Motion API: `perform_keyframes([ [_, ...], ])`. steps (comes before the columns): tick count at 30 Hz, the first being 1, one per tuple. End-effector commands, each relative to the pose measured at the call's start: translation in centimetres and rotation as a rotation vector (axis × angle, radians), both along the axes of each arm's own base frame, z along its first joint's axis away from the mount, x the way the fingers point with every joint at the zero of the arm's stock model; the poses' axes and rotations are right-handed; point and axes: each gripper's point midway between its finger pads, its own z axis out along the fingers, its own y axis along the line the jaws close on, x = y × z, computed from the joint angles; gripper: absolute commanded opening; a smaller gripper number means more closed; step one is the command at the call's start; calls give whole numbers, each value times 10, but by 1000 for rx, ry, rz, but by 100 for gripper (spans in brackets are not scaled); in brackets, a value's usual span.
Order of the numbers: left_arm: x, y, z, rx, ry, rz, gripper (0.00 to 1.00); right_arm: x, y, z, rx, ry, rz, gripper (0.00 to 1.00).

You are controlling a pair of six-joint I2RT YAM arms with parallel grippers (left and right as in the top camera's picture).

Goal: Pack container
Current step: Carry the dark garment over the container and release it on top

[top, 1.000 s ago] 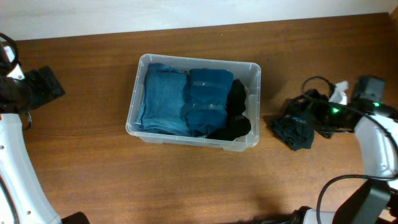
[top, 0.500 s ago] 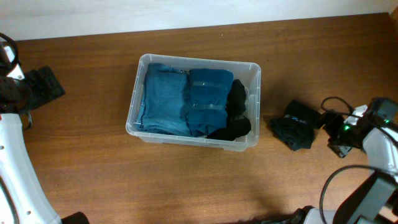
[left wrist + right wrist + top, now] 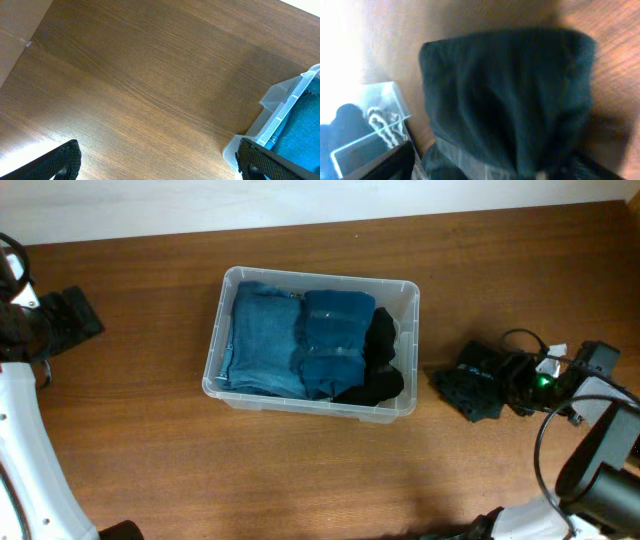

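The right hand [image 3: 492, 167] has its fingers spread wide on either side of a dark garment [image 3: 470, 393]. The cloth bulges up between them, and they do not look closed on it. The wrist view is blurred, so I cannot tell whether the pads touch the fabric. The garment lies crumpled on the bench [image 3: 300, 470], near the container's right end wall but apart from it.

The step in hand looks like picking this garment up. To do it well, the fingers should sink either side of the thickest fold and close on several layers, since a thin edge would slip. The lift should go high enough for any trailing cloth to pass over the rolled rim. The cable beside the arm must be kept out of the grip.

The container [image 3: 300, 403] sits mid-bench with its long side across the view. Folded blue cloths [image 3: 265, 340] fill its left and middle, and a black bundle [image 3: 378, 360] lies against its right end. Little floor is free, so I judge the garment will have to go on top, probably over the black bundle.

Well to the container's left, the left hand [image 3: 160, 162] hangs fully open over bare wood and holds nothing.

No brand, label or writing can be read in any view.
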Motion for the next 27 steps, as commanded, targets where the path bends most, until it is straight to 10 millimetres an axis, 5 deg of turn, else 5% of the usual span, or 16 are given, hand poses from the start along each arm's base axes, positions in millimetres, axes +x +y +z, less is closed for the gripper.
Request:
perform_keyframes([
  [1,0,0,1,-2,-4,2,100,-37,13,-60,28,206,-1,63],
  [7,0,0,0,-2,-4,2,100,-35,18,-55,58,186,7,38],
  [12,0,0,1,-2,-4,2,100,-21,30,-25,141,65,31,18],
  [15,0,0,1,-2,-4,2,100,-9,38,12,169,-87,89,4],
  [18,0,0,1,-2,-4,2,100,-1,51,56,230,-253,145,4],
  [20,0,0,1,-2,-4,2,100,2,64,112,298,-464,222,4],
  [27,0,0,1,-2,-4,2,100,-20,97,223,344,-751,389,4],
])
